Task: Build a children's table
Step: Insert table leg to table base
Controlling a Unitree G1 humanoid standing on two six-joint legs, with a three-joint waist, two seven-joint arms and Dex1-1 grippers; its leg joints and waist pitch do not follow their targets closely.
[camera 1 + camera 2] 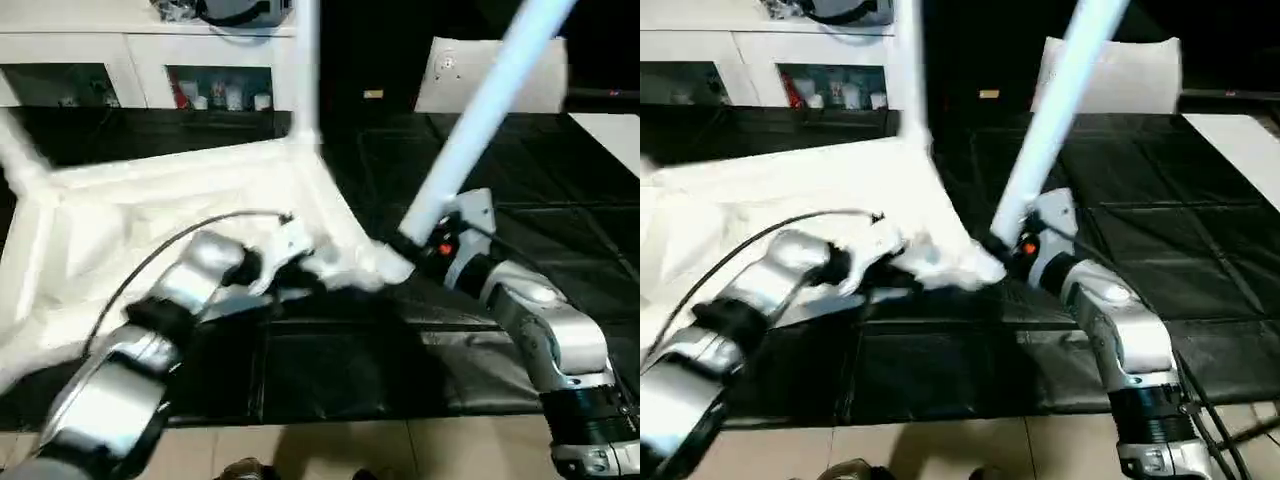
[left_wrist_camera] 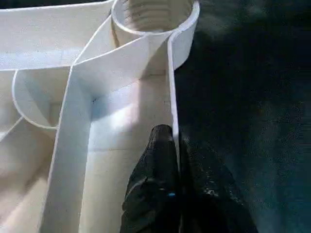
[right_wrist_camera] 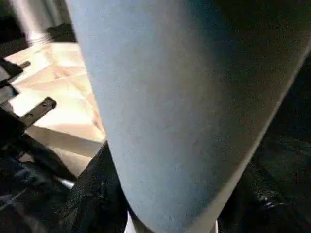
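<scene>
While left gripper (image 2: pixel 177 145) pinches ribbed tabletop (image 2: pixel 53 39) rim, right gripper (image 1: pixel 420 243) clasps smooth tapered leg (image 1: pixel 480 120)

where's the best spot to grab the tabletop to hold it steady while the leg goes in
Grip the thin upright side wall of the tabletop next to the open corner socket, coming from above with one finger on each side of the wall. The wall is a narrow rib that fits between the fingers, as the left gripper shows. The right gripper holds the tilted leg near its lower end.
</scene>
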